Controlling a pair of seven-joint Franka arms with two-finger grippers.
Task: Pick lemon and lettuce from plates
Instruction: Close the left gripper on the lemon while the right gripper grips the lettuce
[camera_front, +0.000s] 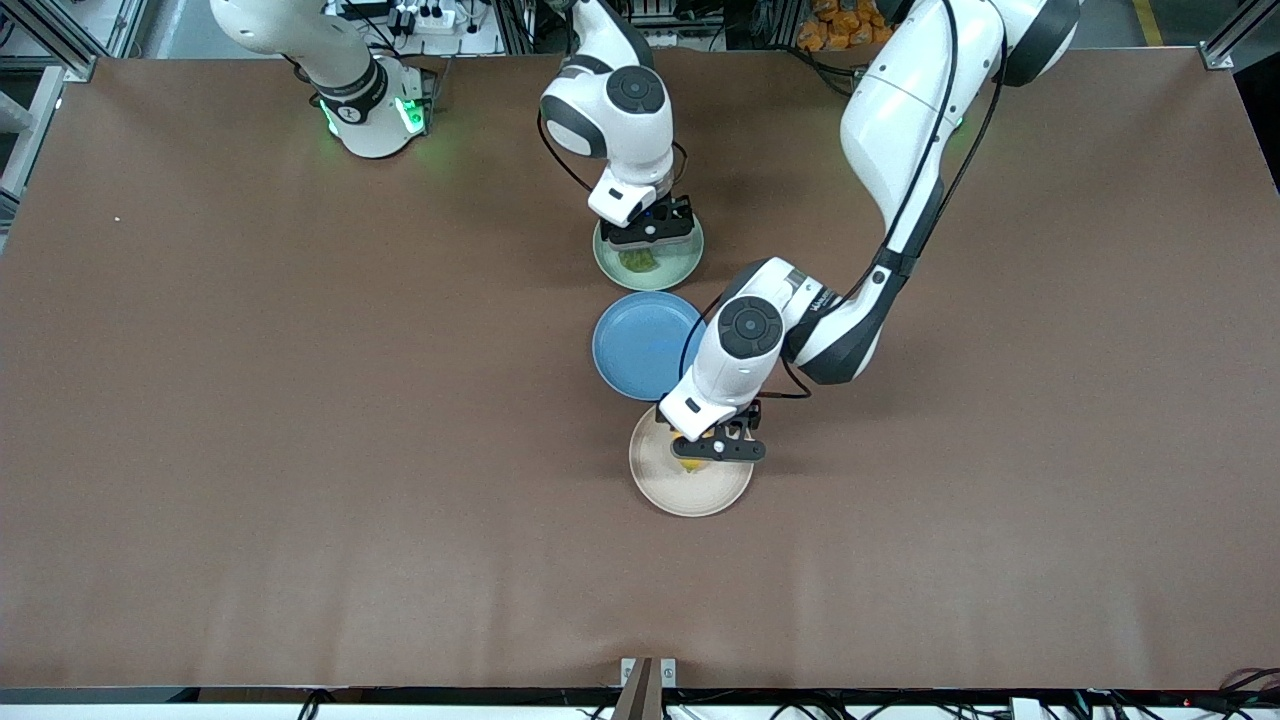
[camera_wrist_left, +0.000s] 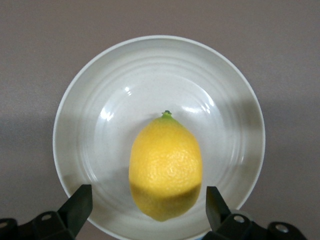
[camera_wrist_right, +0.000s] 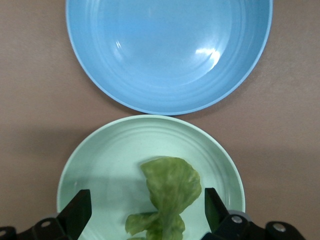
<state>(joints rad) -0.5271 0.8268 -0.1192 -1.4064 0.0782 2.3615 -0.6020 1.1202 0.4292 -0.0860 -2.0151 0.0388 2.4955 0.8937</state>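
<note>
The yellow lemon (camera_wrist_left: 166, 167) lies on the beige-cream plate (camera_wrist_left: 100, 90), the plate nearest the front camera (camera_front: 690, 495). My left gripper (camera_wrist_left: 148, 202) is open, its black fingers (camera_wrist_left: 80, 205) on either side of the lemon without touching it; in the front view the left gripper (camera_front: 712, 450) hangs low over that plate and the lemon (camera_front: 690, 465) peeks out beneath it. The green lettuce (camera_wrist_right: 167, 192) lies on the pale green plate (camera_wrist_right: 105, 160). My right gripper (camera_wrist_right: 145, 205) is open, straddling the lettuce; in the front view the right gripper (camera_front: 648, 238) covers most of the lettuce (camera_front: 640, 261) on the green plate (camera_front: 680, 268).
An empty blue plate (camera_front: 640, 345) sits between the two plates, close to both; it also shows in the right wrist view (camera_wrist_right: 170, 50). The left arm's forearm passes just beside it. The brown table (camera_front: 300, 450) stretches wide around the plates.
</note>
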